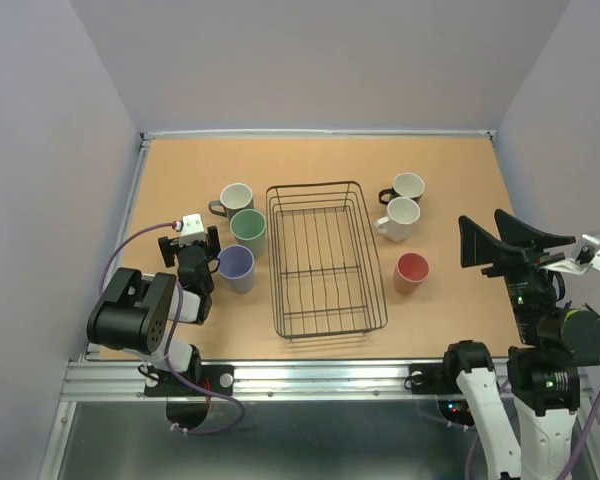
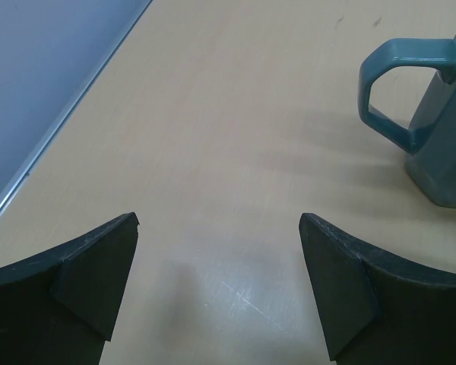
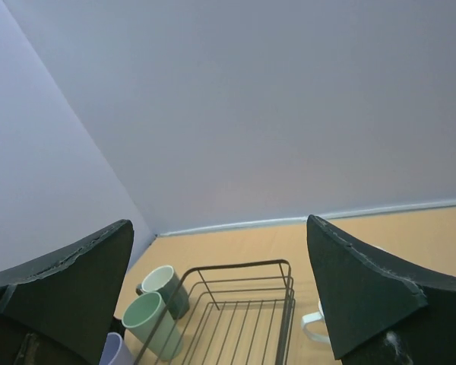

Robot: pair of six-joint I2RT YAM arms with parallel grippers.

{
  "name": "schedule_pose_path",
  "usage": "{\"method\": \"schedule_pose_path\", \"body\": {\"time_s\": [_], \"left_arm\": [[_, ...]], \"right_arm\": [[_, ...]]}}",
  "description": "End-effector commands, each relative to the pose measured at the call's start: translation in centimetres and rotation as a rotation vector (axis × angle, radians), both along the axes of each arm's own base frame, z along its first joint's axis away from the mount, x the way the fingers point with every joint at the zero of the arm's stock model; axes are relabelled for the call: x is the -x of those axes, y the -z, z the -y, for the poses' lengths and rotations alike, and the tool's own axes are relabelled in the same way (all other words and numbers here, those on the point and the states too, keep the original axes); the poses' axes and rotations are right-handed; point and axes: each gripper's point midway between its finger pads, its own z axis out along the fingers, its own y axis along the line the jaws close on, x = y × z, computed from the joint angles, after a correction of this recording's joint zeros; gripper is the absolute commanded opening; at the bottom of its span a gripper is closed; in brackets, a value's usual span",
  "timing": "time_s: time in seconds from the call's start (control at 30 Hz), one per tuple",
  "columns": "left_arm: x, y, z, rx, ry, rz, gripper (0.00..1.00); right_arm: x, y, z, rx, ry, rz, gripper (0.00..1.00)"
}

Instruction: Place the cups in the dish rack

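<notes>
Gaping wide and empty, the left gripper [image 2: 219, 228] has the grey mug [image 2: 433, 114] ahead-right, likely its pick: shift right, straddle its wall, then carry it to the dish rack [image 1: 314, 186] farther right. The right gripper [image 3: 219, 232] is likewise spread, empty.

Bare table [image 2: 213, 114] lies between and ahead of the left gripper [image 2: 219, 220]; only the grey mug [image 2: 444, 144] stands ahead to its right

Bright even light, soft shadows, sharp
</notes>
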Motion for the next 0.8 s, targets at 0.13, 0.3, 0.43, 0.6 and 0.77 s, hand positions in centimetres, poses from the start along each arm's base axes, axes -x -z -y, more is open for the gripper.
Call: {"method": "schedule_pose_path", "body": {"time_s": [0.13,0.3,0.43,0.6,0.77], "left_arm": [[-1.7,-10.7,0.1,0.079,-0.009,0.440,0.99],[-1.7,-10.7,0.1,0.079,-0.009,0.440,0.99],[-1.7,-10.7,0.1,0.078,-0.008,0.441,0.99],[-1.7,-10.7,0.1,0.080,-0.011,0.442,0.99],[-1.7,-10.7,0.1,0.080,-0.008,0.442,0.99]], "right_arm": [[1.7,-2.3,-1.3,0.097,-0.054,0.034,1.00],[1.1,-2.6,-2.8,0.133,-0.141,0.031,1.00],[-3.8,0.0,-2.5,0.118,-0.123,-0.157,1.00],[-10.1,6.4,-0.2,0.164,0.007,-0.516,1.00],[-14.3,10.2,4.3,0.036,0.279,-0.673,1.00]]}}
